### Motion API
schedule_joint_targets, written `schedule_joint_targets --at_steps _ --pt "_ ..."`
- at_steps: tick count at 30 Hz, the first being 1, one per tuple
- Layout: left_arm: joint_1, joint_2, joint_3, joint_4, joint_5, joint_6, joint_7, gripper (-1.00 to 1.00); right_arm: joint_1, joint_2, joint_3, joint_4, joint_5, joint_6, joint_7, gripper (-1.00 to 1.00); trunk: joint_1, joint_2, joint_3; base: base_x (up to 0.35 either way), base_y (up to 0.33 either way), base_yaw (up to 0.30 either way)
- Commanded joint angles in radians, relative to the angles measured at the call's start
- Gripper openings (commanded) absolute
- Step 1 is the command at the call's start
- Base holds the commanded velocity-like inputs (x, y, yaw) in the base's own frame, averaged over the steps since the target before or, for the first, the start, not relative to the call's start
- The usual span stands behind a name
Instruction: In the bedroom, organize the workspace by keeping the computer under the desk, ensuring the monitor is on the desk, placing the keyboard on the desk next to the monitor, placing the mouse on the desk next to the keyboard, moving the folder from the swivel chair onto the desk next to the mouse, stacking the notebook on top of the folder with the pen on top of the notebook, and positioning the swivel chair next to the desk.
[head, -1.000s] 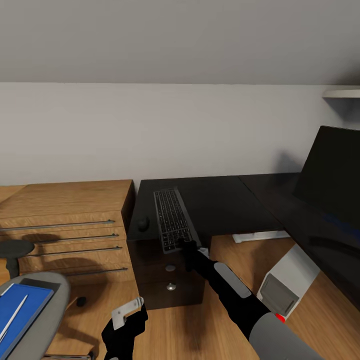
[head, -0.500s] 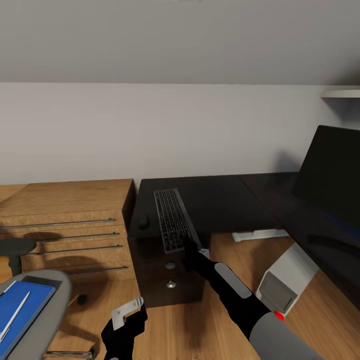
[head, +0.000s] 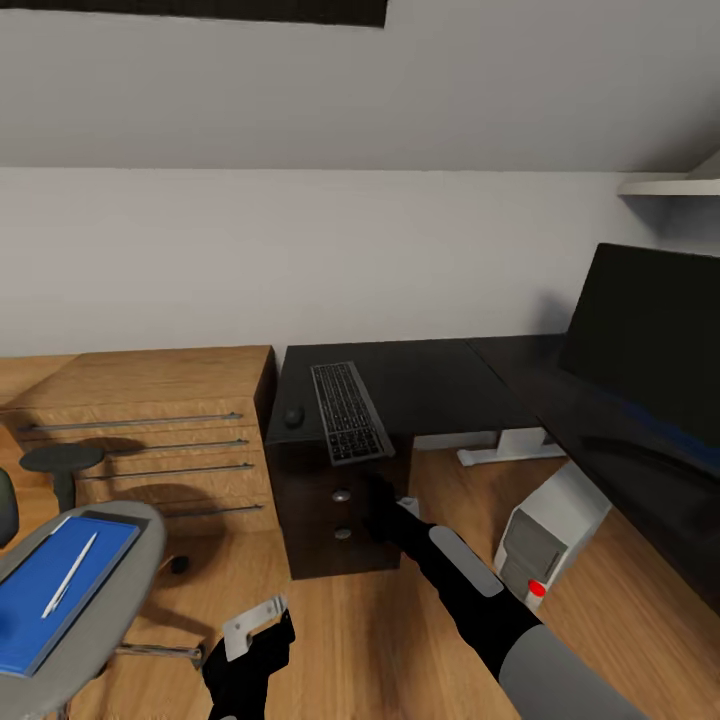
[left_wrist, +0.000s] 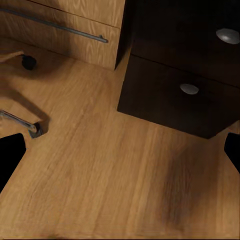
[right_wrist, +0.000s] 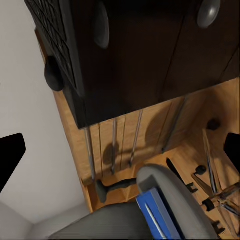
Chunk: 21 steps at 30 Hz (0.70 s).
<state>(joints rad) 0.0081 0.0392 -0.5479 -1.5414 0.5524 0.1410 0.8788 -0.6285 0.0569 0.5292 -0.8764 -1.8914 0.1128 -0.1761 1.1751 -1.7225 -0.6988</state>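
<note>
Workspace partly arranged: slim grey-framed keyboard (head: 348, 411) and small dark mouse (head: 294, 418) lie on the glossy black desk (head: 440, 385) at centre, wide black monitor (head: 650, 345) upper right, grey tower computer (head: 548, 535) beneath, while the bright blue folder (head: 55, 587) with pale pen (head: 68, 574) remains on the grey swivel chair (head: 115, 600) lower left; left gripper (head: 262, 622) and right gripper (head: 378, 497) both spread, empty.

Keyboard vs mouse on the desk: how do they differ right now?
The keyboard is a long slim rectangle with a grey frame; the mouse is a small dark rounded lump. The keyboard's near end overhangs the front edge of the desk; the mouse sits fully on the top. Both lie on the desk's glossy black top, side by side, over the drawer unit.
</note>
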Motion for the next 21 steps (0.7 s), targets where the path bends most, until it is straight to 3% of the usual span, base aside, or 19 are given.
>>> schedule_joint_targets --at_steps 1,7,13,16,18,20,21 --pt "0.000 0.000 -0.002 0.004 0.002 0.006 0.007 1.00 0.000 0.000 0.000 -0.001 -0.004 0.000 -0.005 1.00 -0.001 0.000 -0.001 -0.306 -0.150 0.000" --pt "0.000 0.001 0.009 0.041 0.003 0.008 0.004 1.00 0.000 -0.012 0.001 0.004 0.004 -0.008 -0.001 1.00 -0.001 0.000 -0.001 -0.253 -0.221 0.000" --pt "0.000 0.001 0.043 0.030 -0.005 0.005 0.004 1.00 0.000 -0.028 0.007 0.070 0.023 -0.011 0.000 1.00 -0.004 0.007 0.002 -0.069 -0.066 0.000" --pt "0.000 0.001 0.046 0.024 -0.006 0.005 0.004 1.00 0.001 -0.024 0.015 0.197 0.072 -0.014 0.000 1.00 -0.016 0.028 0.012 -0.011 -0.011 0.000" --pt "0.000 0.000 0.047 0.024 -0.005 0.006 0.004 1.00 0.001 -0.023 0.018 0.280 0.127 -0.016 0.000 1.00 -0.024 0.042 0.018 -0.005 -0.004 0.000" --pt "0.000 -0.001 0.047 0.046 -0.002 0.007 0.004 1.00 0.001 -0.024 0.020 0.386 0.220 -0.018 -0.001 1.00 -0.031 0.056 0.024 -0.002 -0.002 0.000" --pt "0.000 -0.001 0.047 0.058 -0.002 0.007 0.005 1.00 0.001 -0.024 0.021 0.414 0.246 -0.020 -0.001 1.00 -0.035 0.063 0.028 -0.001 -0.001 0.000"
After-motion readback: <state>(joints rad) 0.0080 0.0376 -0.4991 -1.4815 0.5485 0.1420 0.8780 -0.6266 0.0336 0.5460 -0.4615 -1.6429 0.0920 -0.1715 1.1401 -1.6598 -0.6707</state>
